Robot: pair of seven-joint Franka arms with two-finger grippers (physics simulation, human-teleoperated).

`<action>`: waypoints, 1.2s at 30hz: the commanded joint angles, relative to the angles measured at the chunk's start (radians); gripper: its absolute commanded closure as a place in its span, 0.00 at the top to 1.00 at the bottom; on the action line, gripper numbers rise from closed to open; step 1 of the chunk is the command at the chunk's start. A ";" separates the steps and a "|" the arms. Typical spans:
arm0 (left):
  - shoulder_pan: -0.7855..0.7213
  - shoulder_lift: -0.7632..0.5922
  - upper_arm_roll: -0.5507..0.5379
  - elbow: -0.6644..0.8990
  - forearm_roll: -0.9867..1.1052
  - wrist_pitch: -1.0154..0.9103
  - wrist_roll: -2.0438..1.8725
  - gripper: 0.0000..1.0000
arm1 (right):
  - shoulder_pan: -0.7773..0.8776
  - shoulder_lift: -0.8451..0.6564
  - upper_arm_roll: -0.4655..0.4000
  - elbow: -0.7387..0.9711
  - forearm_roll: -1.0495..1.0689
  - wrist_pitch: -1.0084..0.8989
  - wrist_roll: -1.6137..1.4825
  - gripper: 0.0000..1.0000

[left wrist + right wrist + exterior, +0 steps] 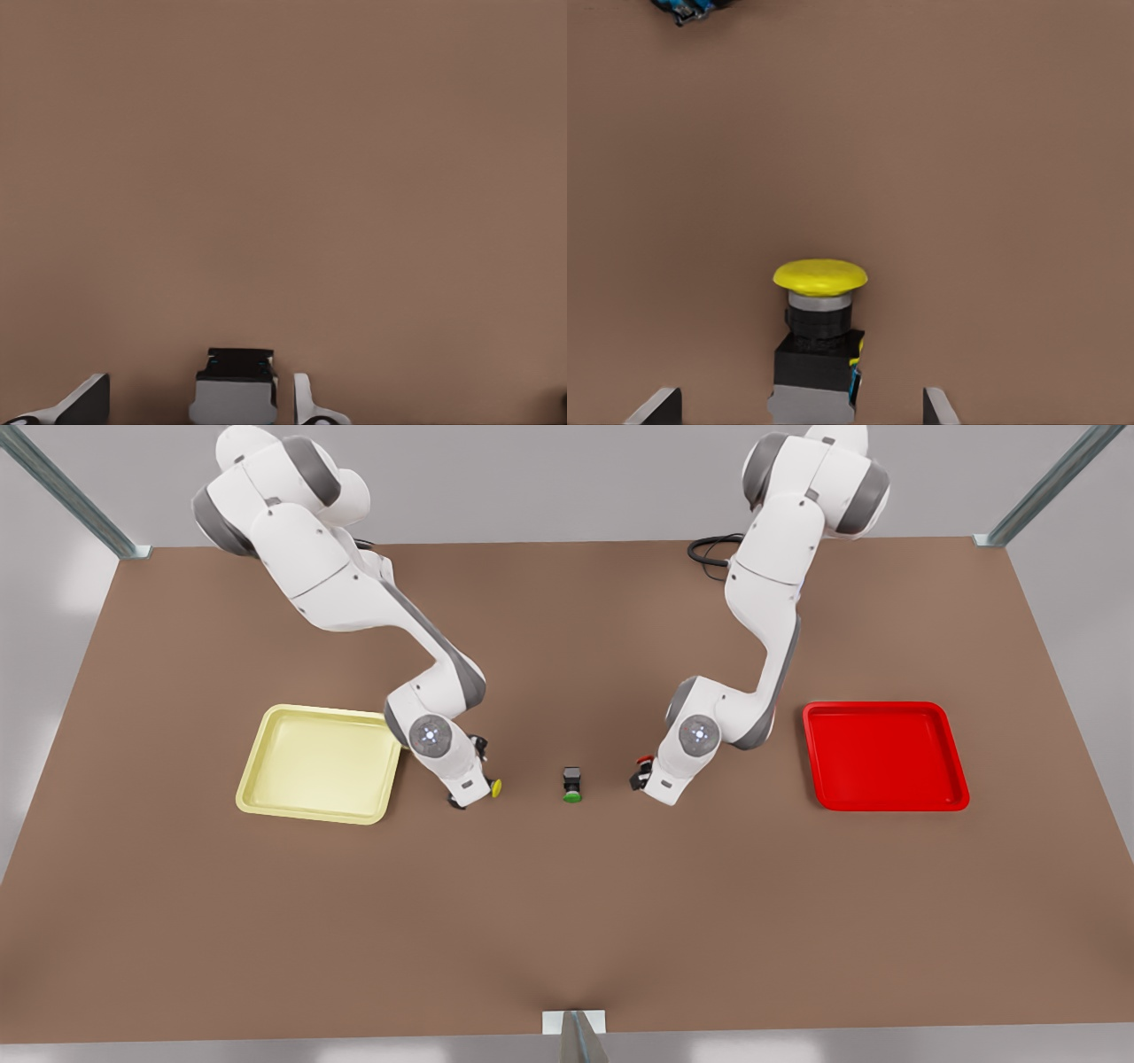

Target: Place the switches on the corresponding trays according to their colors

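Three push-button switches lie in a row mid-table (567, 921): a yellow-capped dark switch (819, 328), a green-capped one (572, 784) and a red-capped one (644, 762). Two square plastic trays sit towards opposite side edges, one pale yellow (310, 816) and one bright red (886, 807). The right gripper (474, 793) straddles the yellow switch and the left gripper (640, 772) the red, both with fingers spread, unclamped. No writing is legible.

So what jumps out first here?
Two bright trays on the brown table: the pale yellow tray at the front view's left, the red tray at its right. Between them, the right gripper brackets the yellow switch and the left gripper the red switch, both open. A green-capped switch sits alone mid-table.
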 commanded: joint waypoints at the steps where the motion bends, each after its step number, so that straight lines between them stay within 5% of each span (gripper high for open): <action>1: 0.000 0.003 0.000 0.000 0.000 0.000 0.000 1.00 | 0.002 0.003 0.000 0.000 0.000 0.000 0.000 1.00; 3: 0.000 0.003 0.000 0.000 0.000 0.000 0.000 0.82 | 0.023 0.006 -0.015 -0.029 -0.001 0.054 0.002 1.00; 8: 0.000 0.000 0.000 0.002 0.001 -0.002 0.002 0.67 | 0.021 0.006 -0.031 -0.077 -0.003 0.111 0.000 1.00; 11: 0.000 0.000 0.000 0.002 0.000 -0.002 0.003 0.61 | 0.021 0.007 -0.032 -0.077 -0.005 0.109 0.002 0.71; 19: 0.000 -0.002 0.000 0.002 0.001 -0.003 0.003 0.55 | 0.023 0.007 -0.040 -0.073 -0.006 0.100 0.018 0.53; 36: 0.000 0.006 -0.002 0.000 0.000 0.002 0.003 0.55 | 0.026 -0.011 -0.046 -0.073 -0.021 0.097 0.018 0.51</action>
